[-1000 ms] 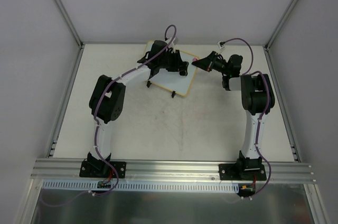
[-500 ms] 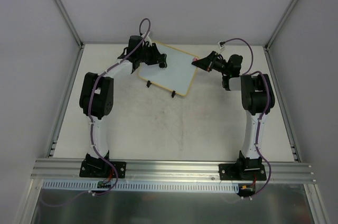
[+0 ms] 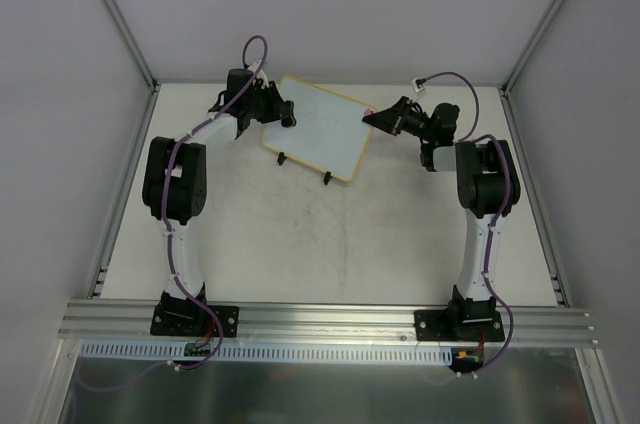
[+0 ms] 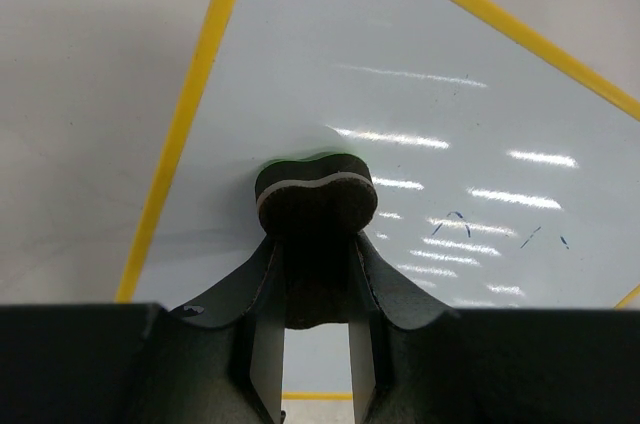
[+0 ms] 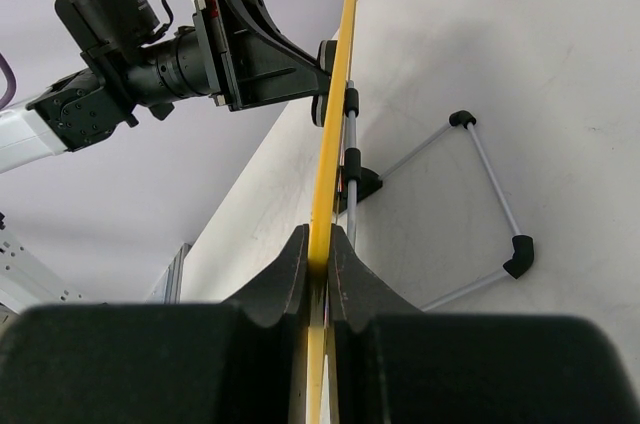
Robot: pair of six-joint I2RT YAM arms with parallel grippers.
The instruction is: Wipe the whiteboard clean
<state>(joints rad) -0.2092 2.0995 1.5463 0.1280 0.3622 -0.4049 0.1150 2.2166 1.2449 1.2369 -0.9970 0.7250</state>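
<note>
The whiteboard (image 3: 318, 134) stands tilted, its right edge pinched by the right gripper (image 5: 318, 244). The left gripper (image 4: 315, 254), clamped on an eraser (image 4: 315, 194), presses near the whiteboard's left edge. The surface looks mostly clean (faint blue strokes (image 4: 455, 224) right of the eraser need wiping).

One whiteboard (image 3: 322, 132), one dark eraser pad (image 4: 315, 194), two black feet (image 3: 283, 158), two hands: left hand (image 4: 315, 279), right hand (image 5: 318, 256).
</note>
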